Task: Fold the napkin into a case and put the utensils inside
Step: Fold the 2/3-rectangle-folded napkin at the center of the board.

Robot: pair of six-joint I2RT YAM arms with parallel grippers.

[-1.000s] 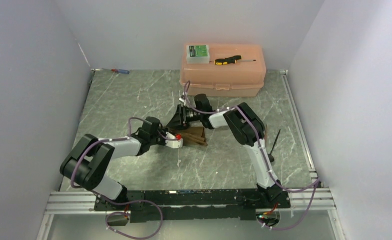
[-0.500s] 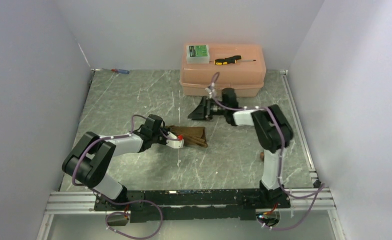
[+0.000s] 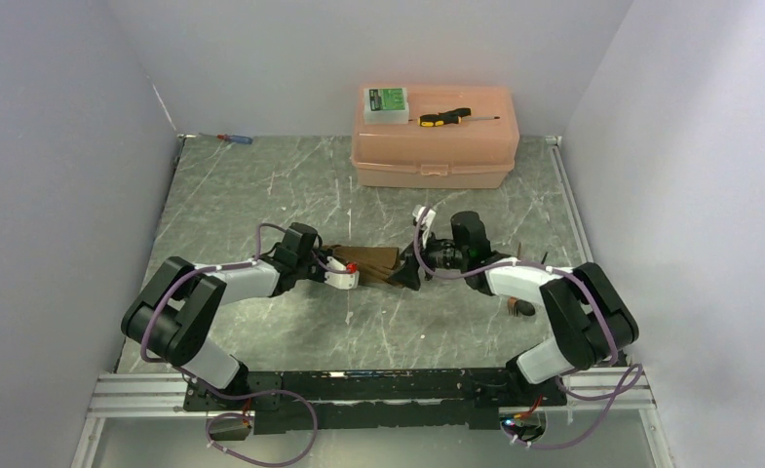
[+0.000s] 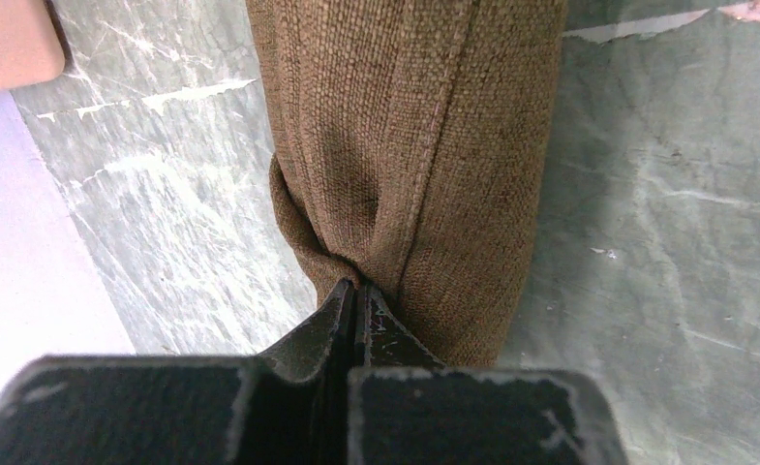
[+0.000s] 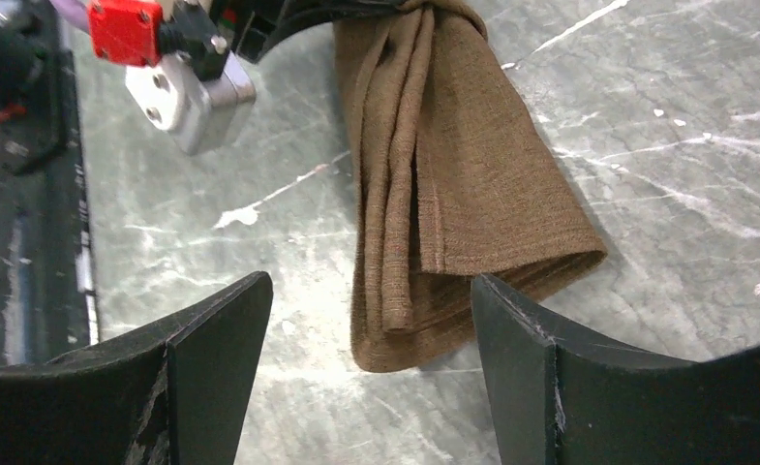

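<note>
Top view: the dark-brown woven cloth napkin [image 3: 376, 259] lies folded mid-counter [image 3: 261, 195], my left end effector [image 3: 333, 261] at its nine o'clock, my right end effector [image 3: 404, 274] at three. Left wrist: clamped on the cloth. Right wrist: spread wide, empty (folding unfinished, I judge); next, pinch the near end.

Overhead; apparently opposed close-ups of napkin [image 4: 405, 145]

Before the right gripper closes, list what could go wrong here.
1. The left gripper pinches only a bunched end of the napkin; a tug could slip it out.
2. The open right gripper stands at the loose layered end; closing may catch only some layers and spoil the fold.
3. Both grippers sit close; they might collide.
</note>
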